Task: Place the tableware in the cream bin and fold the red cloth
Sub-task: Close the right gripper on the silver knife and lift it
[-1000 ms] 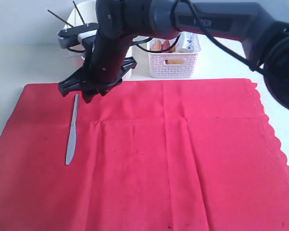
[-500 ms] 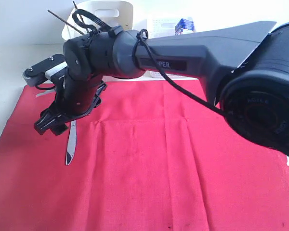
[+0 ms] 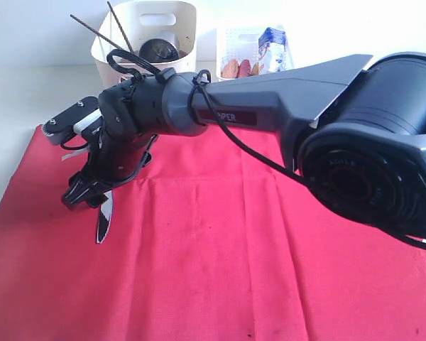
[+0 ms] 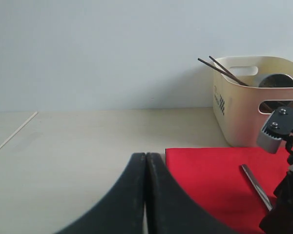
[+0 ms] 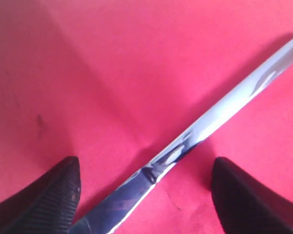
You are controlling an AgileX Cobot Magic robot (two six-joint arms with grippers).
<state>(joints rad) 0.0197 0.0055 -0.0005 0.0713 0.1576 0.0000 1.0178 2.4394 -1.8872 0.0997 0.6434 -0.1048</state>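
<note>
Silver knife (image 3: 104,223) lay flat on the red cloth (image 3: 220,249), approx. 9 o'clock. Right gripper (image 3: 91,193) hung over it, jaws spread wide, holding nothing. Knife's prob. thin, hard, slippery, so grab its middle. Left gripper (image 4: 145,195) pressed together, empty.

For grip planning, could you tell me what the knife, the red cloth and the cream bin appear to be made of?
Knife: polished metal, likely steel; it shows mirror-like reflections. Red cloth: matte woven fabric, with fold creases. Cream bin: probably smooth plastic, with moulded handle cut-outs.
</note>
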